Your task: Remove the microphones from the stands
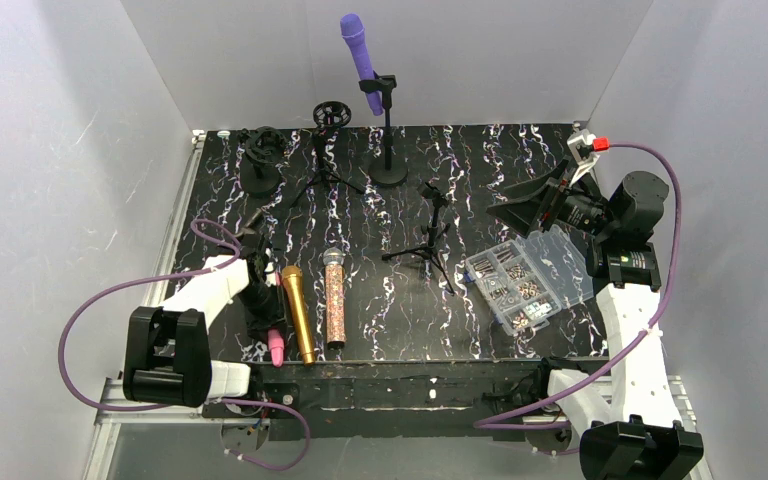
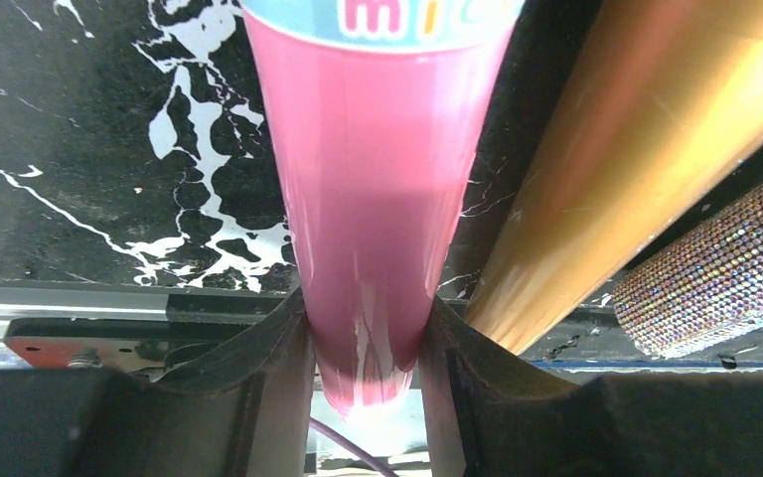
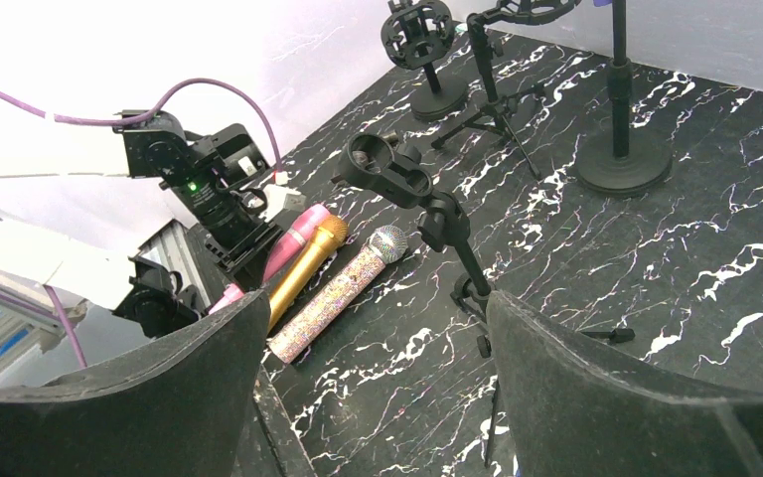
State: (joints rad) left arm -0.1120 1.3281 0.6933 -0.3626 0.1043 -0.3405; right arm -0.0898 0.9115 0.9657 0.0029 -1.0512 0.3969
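From above, a purple microphone (image 1: 357,55) is clipped at a slant into the tall round-based stand (image 1: 389,140) at the back of the tabletop (image 1: 520,160). It is the only microphone on a stand. The left fingers (image 1: 260,310) are clamped on a pink microphone (image 1: 276,347) lying low at the near left, just beside a gold microphone (image 1: 297,310) and a glittered microphone (image 1: 335,300). The right fingers (image 1: 525,205) hang spread above the clear parts box (image 1: 520,285), grasping nothing.

The left wrist view shows the pink microphone (image 2: 378,199) pinched near its narrow tail between both fingers (image 2: 258,348). Its barrel is glossy, stiff and tapered, so it probably slips toward the thin end unless squeezed firmly. Whether it touches the tabletop cannot be told here.

In the right wrist view the fingers (image 3: 159,397) stand wide apart. Between them shows a small tripod stand (image 3: 457,248) with an empty clip. The purple microphone is cut off above the frame.

The purple microphone looks rigid, light and smooth. The barrel just above the clip seems the best place to hold it, drawing it out along its own slant. The slim stand may tip or drag if pulled sideways.
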